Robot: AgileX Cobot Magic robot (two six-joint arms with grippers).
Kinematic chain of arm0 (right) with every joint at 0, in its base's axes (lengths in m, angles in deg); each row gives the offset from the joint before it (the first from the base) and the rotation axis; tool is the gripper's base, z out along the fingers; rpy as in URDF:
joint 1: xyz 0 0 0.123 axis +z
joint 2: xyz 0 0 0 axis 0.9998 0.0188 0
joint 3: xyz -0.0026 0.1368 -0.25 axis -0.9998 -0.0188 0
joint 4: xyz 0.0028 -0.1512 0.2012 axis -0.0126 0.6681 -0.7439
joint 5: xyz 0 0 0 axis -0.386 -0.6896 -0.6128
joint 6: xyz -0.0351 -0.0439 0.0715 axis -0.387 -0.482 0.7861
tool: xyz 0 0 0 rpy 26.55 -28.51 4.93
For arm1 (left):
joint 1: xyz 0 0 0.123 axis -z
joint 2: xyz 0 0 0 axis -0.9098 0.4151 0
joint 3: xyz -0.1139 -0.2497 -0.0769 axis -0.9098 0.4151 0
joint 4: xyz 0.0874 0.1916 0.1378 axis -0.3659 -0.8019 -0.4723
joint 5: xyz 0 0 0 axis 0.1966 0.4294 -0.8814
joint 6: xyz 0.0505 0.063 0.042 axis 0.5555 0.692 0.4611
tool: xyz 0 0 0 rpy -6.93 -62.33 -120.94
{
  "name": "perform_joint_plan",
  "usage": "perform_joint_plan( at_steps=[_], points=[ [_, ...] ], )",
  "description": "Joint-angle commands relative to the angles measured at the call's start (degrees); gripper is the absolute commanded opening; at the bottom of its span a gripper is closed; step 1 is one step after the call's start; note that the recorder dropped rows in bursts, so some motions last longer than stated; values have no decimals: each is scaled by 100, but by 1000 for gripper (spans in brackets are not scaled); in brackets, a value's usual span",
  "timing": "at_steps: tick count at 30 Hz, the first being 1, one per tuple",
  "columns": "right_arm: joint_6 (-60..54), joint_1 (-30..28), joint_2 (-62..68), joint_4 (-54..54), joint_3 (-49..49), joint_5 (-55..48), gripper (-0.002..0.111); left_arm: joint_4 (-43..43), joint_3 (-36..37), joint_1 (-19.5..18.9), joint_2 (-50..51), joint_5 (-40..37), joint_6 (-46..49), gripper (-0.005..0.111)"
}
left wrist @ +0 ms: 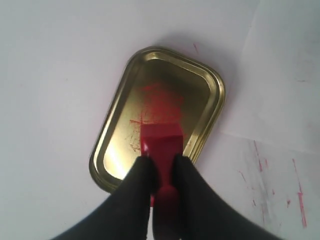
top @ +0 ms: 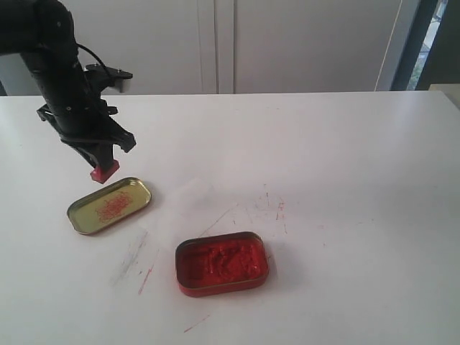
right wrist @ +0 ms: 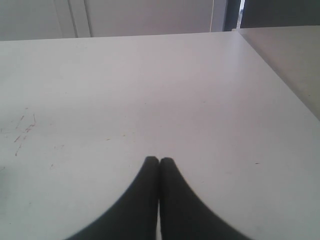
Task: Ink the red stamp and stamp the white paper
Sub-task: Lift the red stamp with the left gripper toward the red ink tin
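My left gripper is shut on the red stamp, whose square base points down just above the far end of an open gold tin lid. The left wrist view shows the stamp between my black fingers, hanging over the lid, which is smeared with red. The white paper lies faint on the table between the lid and the red ink tin; its edge shows beside the lid. My right gripper is shut and empty over bare table, outside the exterior view.
The red tin holds lumpy red ink paste near the front middle. Red scratch marks stain the white tabletop behind it. A white cabinet wall runs along the far edge of the table.
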Motion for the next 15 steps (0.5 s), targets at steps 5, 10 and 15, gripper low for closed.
perform_joint_plan(
  at_steps=[5, 10, 15],
  points=[
    [-32, -8, -24, -1, -30, 77, 0, 146, -8, 481, -99, -237, 153, 0],
    [-32, -8, -24, -1, -30, 77, 0, 207, -8, 854, -99, -304, 477, 0],
    [-32, -8, -24, -1, -30, 77, 0, 528, -8, 1131, -99, -324, 745, 0]
  ],
)
